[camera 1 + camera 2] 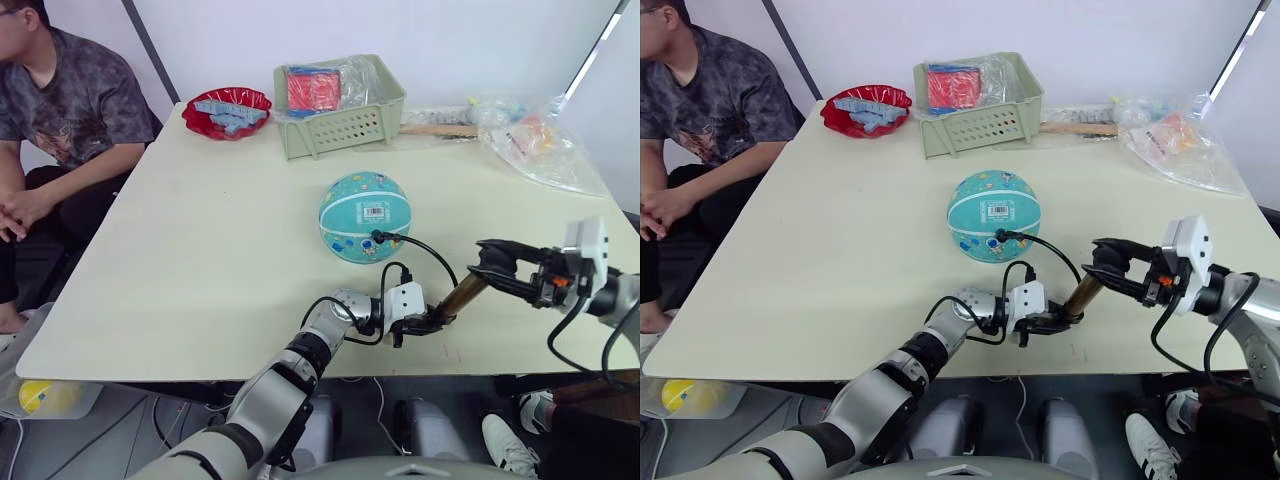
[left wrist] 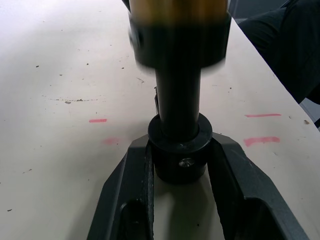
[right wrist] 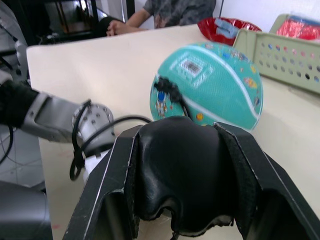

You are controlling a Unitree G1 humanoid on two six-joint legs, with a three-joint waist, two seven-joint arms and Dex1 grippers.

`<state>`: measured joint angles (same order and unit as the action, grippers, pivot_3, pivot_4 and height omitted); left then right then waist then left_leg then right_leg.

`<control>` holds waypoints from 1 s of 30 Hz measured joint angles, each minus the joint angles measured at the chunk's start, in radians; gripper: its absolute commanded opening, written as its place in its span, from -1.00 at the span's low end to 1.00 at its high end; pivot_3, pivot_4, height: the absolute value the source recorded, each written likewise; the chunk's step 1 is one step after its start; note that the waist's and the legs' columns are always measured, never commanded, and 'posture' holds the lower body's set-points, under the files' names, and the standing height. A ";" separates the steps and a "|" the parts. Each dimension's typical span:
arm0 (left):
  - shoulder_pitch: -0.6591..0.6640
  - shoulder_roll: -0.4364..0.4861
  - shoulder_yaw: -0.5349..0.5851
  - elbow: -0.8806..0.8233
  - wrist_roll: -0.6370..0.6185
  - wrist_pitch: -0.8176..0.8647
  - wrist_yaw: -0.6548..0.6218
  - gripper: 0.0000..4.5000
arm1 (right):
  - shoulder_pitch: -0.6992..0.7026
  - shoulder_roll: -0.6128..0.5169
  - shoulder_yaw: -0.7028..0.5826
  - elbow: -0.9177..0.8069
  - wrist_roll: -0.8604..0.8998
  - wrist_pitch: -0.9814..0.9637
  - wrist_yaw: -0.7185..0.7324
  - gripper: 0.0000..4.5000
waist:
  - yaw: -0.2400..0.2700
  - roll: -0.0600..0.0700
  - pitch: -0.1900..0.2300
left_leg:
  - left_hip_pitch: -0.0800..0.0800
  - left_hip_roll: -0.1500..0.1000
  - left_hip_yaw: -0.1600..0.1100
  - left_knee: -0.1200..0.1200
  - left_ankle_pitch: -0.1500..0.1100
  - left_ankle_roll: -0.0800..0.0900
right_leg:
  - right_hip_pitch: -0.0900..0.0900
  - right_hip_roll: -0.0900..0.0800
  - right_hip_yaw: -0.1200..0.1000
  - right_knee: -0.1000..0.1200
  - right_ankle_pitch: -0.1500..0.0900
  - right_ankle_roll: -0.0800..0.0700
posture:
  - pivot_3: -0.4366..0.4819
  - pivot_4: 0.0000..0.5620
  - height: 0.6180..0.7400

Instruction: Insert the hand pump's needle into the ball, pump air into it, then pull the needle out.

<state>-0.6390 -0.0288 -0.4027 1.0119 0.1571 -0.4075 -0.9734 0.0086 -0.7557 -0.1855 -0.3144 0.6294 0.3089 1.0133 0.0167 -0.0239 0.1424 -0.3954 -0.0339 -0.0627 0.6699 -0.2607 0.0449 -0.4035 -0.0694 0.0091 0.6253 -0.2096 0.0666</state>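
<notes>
The teal ball (image 1: 365,215) rests mid-table with its barcode label facing up. The pump's black hose fitting (image 1: 378,237) is seated on the ball's near side, and the needle itself is hidden inside. The thin hose arcs back to the hand pump (image 1: 462,295), a gold cylinder tilted over the table's front edge. My left gripper (image 1: 436,320) is shut on the pump's lower black end cap (image 2: 180,160). My right gripper (image 1: 490,262) is shut on the black handle (image 3: 180,170) at the pump's upper end.
A green basket (image 1: 340,105) and a red bowl (image 1: 227,110) stand at the back of the table. Clear plastic bags (image 1: 540,140) lie at the back right. A person (image 1: 60,100) sits at the left edge. A yellow ball (image 1: 45,397) lies in a clear plastic bin beside the table.
</notes>
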 measured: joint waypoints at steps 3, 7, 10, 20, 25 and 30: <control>-0.001 0.000 0.000 0.000 0.000 0.000 0.000 -0.52 | 0.009 0.021 0.015 0.010 -0.024 -0.014 -0.010 -0.27 | 0.000 0.000 0.000 | 0.000 0.000 0.000 0.000 0.000 0.000 | 0.000 0.000 0.000 0.000 0.000 0.000 | -0.05 -0.47 0.96; -0.001 0.000 0.000 0.001 0.000 0.000 0.000 -0.52 | -0.007 0.032 0.008 0.006 -0.013 -0.001 -0.024 -0.27 | 0.000 0.000 0.000 | 0.000 0.000 0.000 0.000 0.000 0.000 | 0.000 0.000 0.000 0.000 0.000 0.000 | -0.05 -0.47 0.96; -0.006 -0.001 0.000 0.003 0.000 0.000 -0.002 -0.52 | -0.026 0.024 -0.002 0.008 0.007 0.040 -0.032 -0.27 | 0.000 0.001 0.000 | 0.000 0.000 0.000 0.000 0.000 0.000 | 0.000 0.000 0.000 0.000 0.000 0.000 | -0.05 -0.47 0.96; -0.013 -0.003 0.001 0.004 -0.001 -0.004 -0.007 -0.52 | -0.137 -0.111 -0.120 -0.038 0.168 0.215 -0.015 -0.27 | 0.001 0.007 0.005 | -0.002 -0.001 0.000 0.000 0.000 0.000 | -0.001 -0.001 0.000 0.000 0.000 0.000 | -0.05 -0.47 0.96; -0.013 -0.002 0.002 0.003 -0.003 -0.006 -0.006 -0.52 | -0.213 -0.168 -0.180 -0.040 0.266 0.304 -0.021 -0.27 | 0.000 0.009 0.007 | -0.002 -0.001 0.001 0.000 0.000 0.000 | -0.001 -0.001 0.001 0.000 0.000 0.000 | -0.05 -0.47 0.96; -0.009 -0.003 0.002 0.003 -0.002 -0.008 -0.005 -0.52 | -0.326 -0.246 -0.231 -0.041 0.362 0.385 -0.025 -0.27 | 0.002 0.011 0.008 | -0.003 -0.001 0.000 0.000 0.000 0.000 | -0.001 -0.001 0.000 0.000 0.000 0.000 | -0.05 -0.47 0.96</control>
<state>-0.6484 -0.0319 -0.4007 1.0150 0.1546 -0.4151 -0.9786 -0.3173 -1.0014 -0.4166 -0.3551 0.9913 0.6943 0.9886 0.0188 -0.0130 0.1505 -0.3980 -0.0346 -0.0626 0.6700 -0.2606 0.0450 -0.4048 -0.0705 0.0091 0.6252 -0.2095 0.0665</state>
